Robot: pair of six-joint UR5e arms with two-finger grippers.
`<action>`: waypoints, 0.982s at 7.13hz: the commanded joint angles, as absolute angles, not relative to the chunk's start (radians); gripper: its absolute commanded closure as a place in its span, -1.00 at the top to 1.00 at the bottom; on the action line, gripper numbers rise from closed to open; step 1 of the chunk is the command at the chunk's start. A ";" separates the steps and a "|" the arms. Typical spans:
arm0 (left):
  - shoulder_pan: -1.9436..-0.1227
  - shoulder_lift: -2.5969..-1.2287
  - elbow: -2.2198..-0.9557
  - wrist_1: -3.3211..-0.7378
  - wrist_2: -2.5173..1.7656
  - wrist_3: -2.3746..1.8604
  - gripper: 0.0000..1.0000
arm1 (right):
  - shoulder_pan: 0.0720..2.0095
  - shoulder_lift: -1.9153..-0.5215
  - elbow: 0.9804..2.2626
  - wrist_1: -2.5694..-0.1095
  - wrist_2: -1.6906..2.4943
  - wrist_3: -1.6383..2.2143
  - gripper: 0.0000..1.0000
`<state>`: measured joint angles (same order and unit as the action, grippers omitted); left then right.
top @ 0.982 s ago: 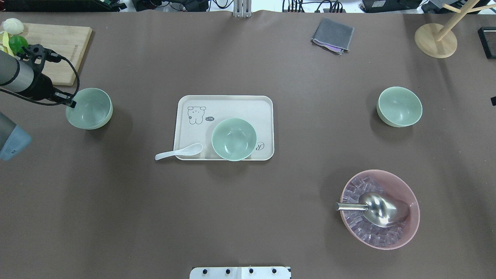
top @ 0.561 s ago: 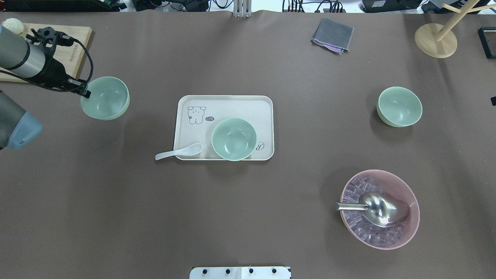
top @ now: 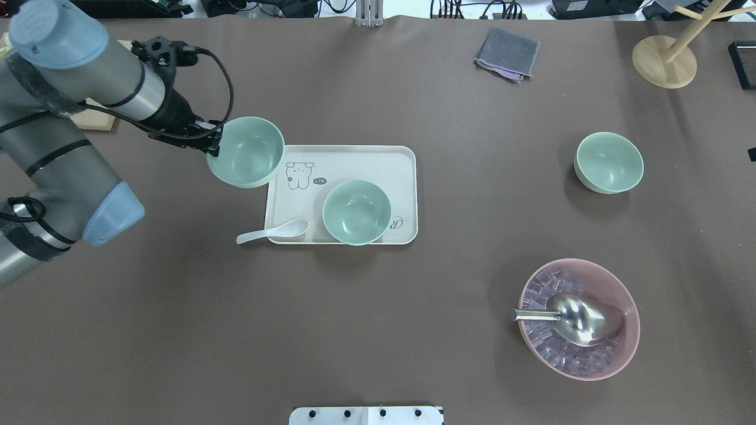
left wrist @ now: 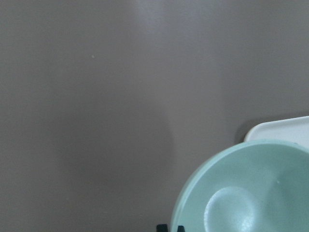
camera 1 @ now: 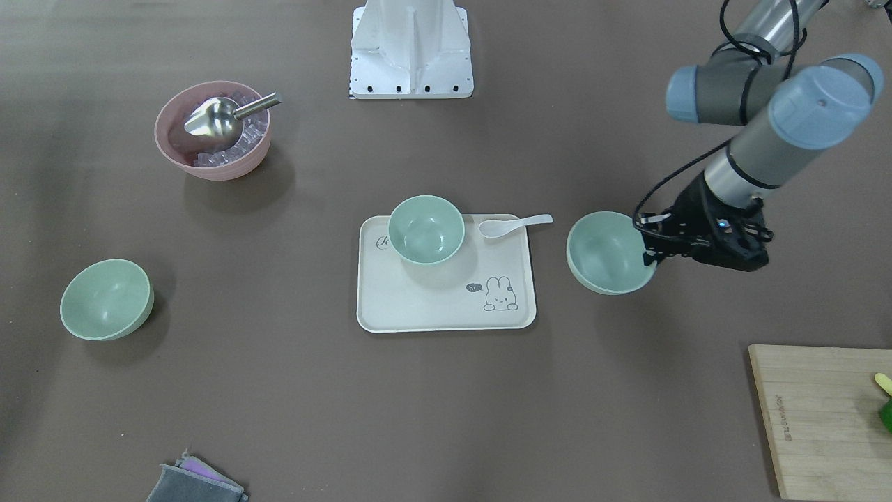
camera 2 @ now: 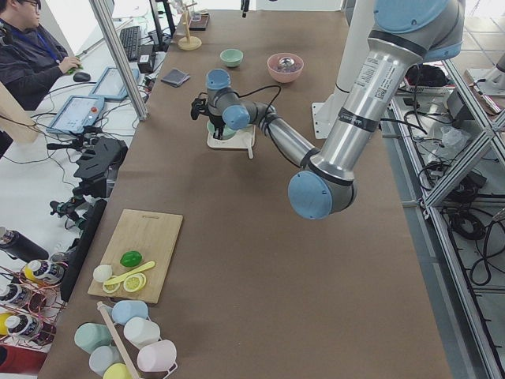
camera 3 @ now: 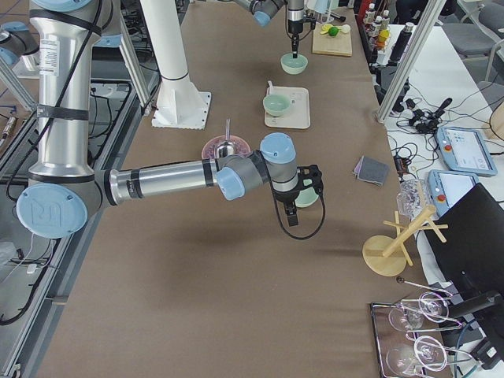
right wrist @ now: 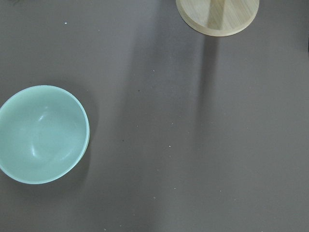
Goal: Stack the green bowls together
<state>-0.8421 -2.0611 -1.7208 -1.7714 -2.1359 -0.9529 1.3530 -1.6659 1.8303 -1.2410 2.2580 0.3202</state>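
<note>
Left jaws pinch rim of held green bowl point(top: 247, 152), raised by tray point(top: 354, 154) corner. Second bowl point(top: 356, 212) on tray; third bowl point(top: 609, 162) on table, far right. Right jaws: empty; cannot tell if open. Bowls likely light, stiff, slick; rim pinch may tilt.

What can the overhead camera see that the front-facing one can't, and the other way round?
Only the overhead view shows the wooden stand in the far corner. Only the front-facing view shows the yellow and green items on the cutting board. Both show the left gripper holding one green bowl by its rim, a second bowl on the tray, a third bowl alone, the spoon, the pink bowl, its scoop and the cloth.
</note>
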 commanded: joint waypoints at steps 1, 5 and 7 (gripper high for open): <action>-0.726 -2.179 -1.714 -1.682 -2.080 -1.093 -1.00 | 1.353 -1.666 1.833 -1.239 2.258 0.321 1.00; -0.596 -2.306 -1.683 -1.520 -1.943 -1.152 -1.00 | 1.353 -1.666 1.835 -1.233 2.252 0.319 1.00; -0.588 -2.315 -1.666 -1.537 -1.936 -1.173 -1.00 | 1.353 -1.666 1.833 -1.220 2.240 0.319 1.00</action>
<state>-0.5950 -2.3109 -1.6733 -1.5281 -1.9440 -1.1620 1.3530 -1.6666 1.8338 -1.2245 2.2439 0.3190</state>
